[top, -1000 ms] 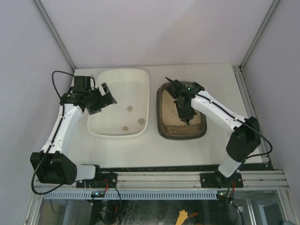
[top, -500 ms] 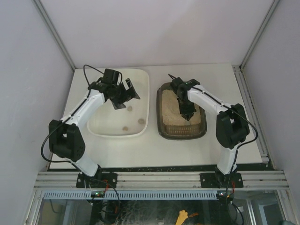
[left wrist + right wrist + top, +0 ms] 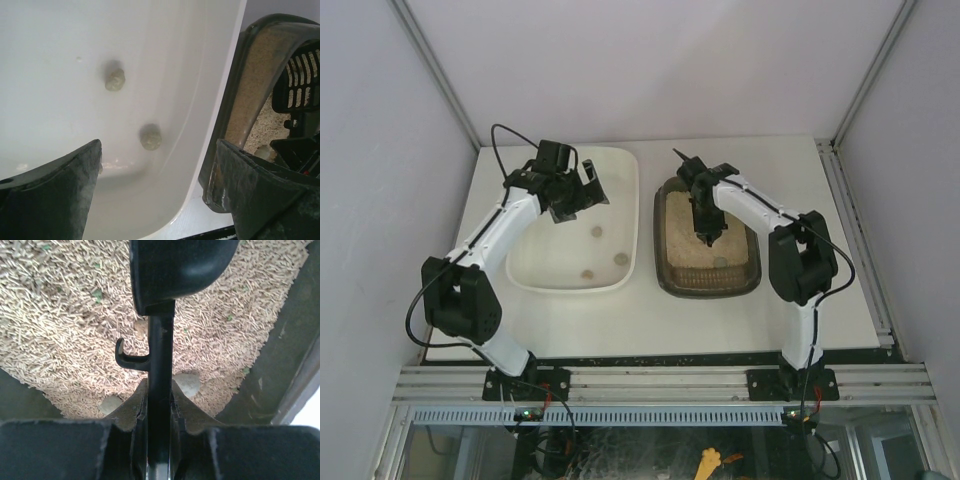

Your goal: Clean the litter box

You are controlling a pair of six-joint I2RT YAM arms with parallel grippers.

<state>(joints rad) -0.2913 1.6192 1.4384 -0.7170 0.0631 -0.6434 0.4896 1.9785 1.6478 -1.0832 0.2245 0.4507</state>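
Jaws of the right gripper (image 3: 160, 407) clamp a black scoop (image 3: 161, 340) over the litter box (image 3: 665, 276); the left gripper (image 3: 157, 150) gapes wide above the white tub (image 3: 621, 160).

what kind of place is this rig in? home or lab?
Looks like a lab robot cell, not a home: plain panels on aluminium struts wall in a white table, two arms bolt to a rail, and the litter box and white tub sit staged.

Soft, even light is filling the views. The left fingers (image 3: 50, 200) are showing blurred up close; between them faint glare is glinting off the white tub (image 3: 60, 40).
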